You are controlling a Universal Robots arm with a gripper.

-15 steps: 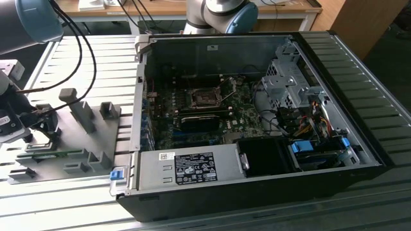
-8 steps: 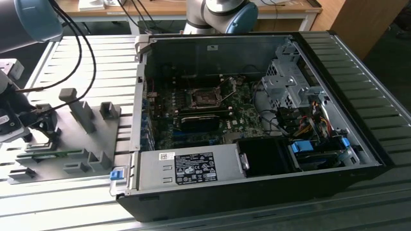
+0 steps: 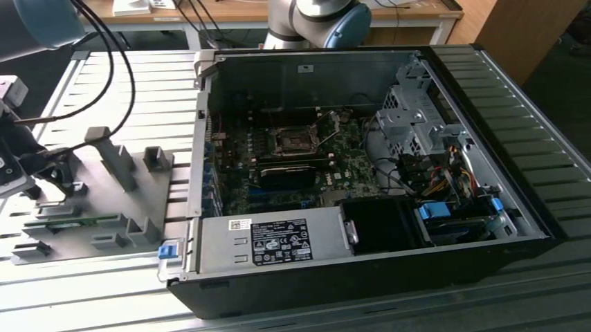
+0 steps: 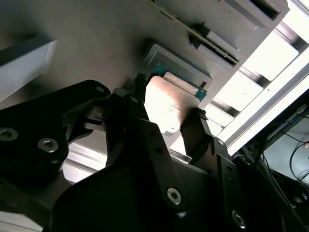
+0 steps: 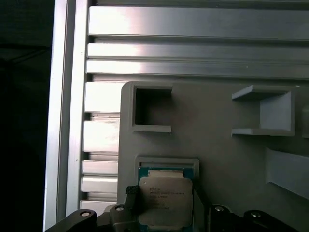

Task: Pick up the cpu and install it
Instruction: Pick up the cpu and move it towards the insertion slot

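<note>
cpu [image 5: 161,200]: one edge cut off by the first wrist view's border; near part hidden behind gripper [image 4: 169,96] in second wrist view.
arm [image 3: 41,21]: cropped at the exterior view's left and top edges.

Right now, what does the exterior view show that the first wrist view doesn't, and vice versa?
Exterior view: the open computer case with its motherboard and the dark socket.
First wrist view: the cpu, silvery top up, sitting in a framed nest, with the gripper set either side of it.
Both: the grey fixture plate on the slatted aluminium table.
</note>
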